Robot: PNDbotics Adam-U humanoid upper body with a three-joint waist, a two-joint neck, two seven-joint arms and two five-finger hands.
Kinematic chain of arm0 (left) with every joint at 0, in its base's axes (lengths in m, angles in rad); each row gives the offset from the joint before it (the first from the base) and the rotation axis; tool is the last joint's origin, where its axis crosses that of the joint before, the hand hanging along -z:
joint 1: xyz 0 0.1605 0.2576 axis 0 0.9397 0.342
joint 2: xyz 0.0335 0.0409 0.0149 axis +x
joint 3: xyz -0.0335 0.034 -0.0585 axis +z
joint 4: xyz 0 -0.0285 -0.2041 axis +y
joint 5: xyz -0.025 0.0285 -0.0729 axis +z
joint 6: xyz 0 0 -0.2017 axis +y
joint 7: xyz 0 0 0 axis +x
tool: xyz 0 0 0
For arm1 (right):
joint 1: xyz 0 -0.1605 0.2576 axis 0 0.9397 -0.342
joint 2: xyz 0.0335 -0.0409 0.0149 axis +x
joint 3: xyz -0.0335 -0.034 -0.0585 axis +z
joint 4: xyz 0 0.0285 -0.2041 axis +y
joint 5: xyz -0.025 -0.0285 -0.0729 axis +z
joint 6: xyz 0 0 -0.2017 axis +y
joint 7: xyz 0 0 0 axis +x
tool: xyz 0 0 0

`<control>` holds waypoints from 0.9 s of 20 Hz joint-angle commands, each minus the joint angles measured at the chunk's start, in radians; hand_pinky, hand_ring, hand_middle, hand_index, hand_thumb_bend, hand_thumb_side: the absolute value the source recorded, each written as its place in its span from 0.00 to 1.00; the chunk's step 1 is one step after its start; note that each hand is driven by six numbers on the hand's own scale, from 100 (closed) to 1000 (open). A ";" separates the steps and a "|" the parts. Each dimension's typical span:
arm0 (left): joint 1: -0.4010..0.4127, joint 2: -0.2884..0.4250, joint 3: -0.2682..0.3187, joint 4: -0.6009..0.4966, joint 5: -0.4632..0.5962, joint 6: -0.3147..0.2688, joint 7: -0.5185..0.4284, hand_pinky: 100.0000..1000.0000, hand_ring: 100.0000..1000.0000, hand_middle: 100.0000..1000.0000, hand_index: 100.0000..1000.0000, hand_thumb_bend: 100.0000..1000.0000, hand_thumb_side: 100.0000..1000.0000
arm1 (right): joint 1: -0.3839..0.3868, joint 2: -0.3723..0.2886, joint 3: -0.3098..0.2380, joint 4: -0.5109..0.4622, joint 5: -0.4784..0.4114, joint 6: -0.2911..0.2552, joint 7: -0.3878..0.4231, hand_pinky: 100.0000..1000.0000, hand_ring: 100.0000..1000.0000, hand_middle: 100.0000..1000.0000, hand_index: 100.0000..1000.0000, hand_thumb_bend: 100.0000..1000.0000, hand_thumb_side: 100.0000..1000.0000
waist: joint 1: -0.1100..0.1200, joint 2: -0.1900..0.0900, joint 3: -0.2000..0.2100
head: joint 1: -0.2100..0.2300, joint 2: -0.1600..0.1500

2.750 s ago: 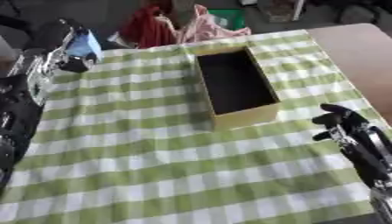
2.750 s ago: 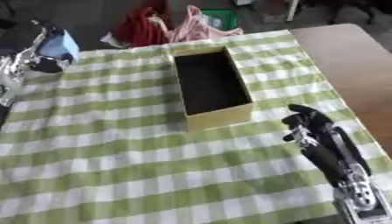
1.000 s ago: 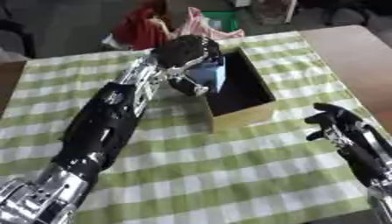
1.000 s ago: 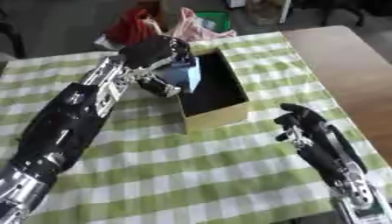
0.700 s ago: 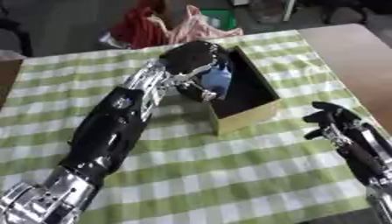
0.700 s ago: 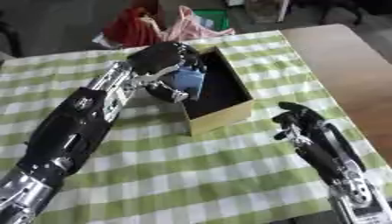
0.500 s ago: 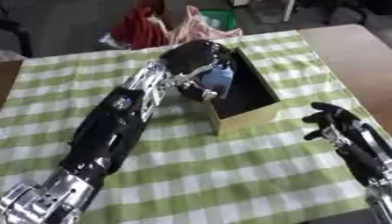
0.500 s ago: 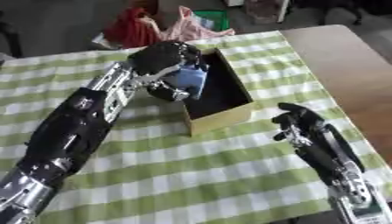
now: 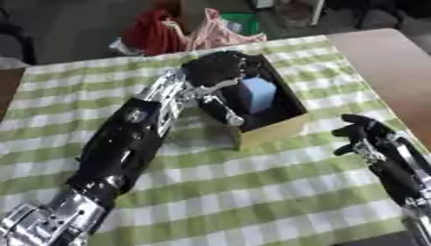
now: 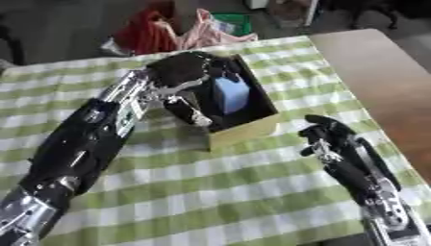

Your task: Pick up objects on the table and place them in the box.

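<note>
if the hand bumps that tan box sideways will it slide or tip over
Probably slide. The box looks low, long and flat-bottomed, so tipping seems unlikely. It looks like thin card holding only a pale blue object, so likely light. The checked cloth beneath could bunch and drag with it.

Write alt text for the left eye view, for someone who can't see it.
The robot's left hand reaches over an open box on a green checked tablecloth, with a light blue object inside the box beside its fingers. Its right hand hovers at the lower right.
</note>
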 commanded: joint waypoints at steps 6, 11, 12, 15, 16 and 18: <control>0.008 0.138 0.043 -0.164 0.363 0.149 0.013 0.72 0.71 0.74 0.82 0.00 0.11 | 0.008 -0.021 -0.015 -0.007 0.003 -0.003 -0.014 0.54 0.76 0.58 0.83 0.00 0.50 | -0.003 -0.028 0.038 | -0.031 0.008; 0.083 0.256 0.104 -0.333 0.674 0.310 0.008 0.70 0.70 0.71 0.81 0.00 0.17 | 0.019 -0.027 -0.026 -0.008 0.004 -0.004 -0.024 0.54 0.77 0.58 0.83 0.00 0.50 | -0.005 -0.037 0.079 | -0.050 0.017; 0.105 0.282 0.119 -0.367 0.730 0.338 0.011 0.70 0.70 0.71 0.81 0.00 0.18 | 0.022 -0.029 -0.028 -0.008 0.005 -0.005 -0.026 0.54 0.77 0.58 0.83 0.00 0.50 | -0.005 -0.039 0.089 | -0.052 0.019; 0.174 0.345 0.160 -0.457 0.855 0.408 0.021 0.69 0.70 0.70 0.81 0.00 0.21 | 0.027 -0.033 -0.032 -0.009 0.006 -0.005 -0.031 0.54 0.77 0.58 0.83 0.00 0.50 | -0.003 -0.043 0.114 | -0.054 0.026; 0.197 0.360 0.173 -0.482 0.886 0.428 0.024 0.69 0.70 0.70 0.81 0.00 0.22 | 0.028 -0.034 -0.033 -0.009 0.006 -0.005 -0.032 0.54 0.77 0.58 0.83 0.00 0.50 | -0.004 -0.044 0.123 | -0.054 0.029; 0.239 0.381 0.196 -0.528 0.936 0.460 0.034 0.69 0.70 0.70 0.81 0.00 0.24 | 0.029 -0.036 -0.035 -0.010 0.006 -0.005 -0.034 0.54 0.77 0.58 0.83 0.00 0.50 | -0.004 -0.045 0.140 | -0.050 0.035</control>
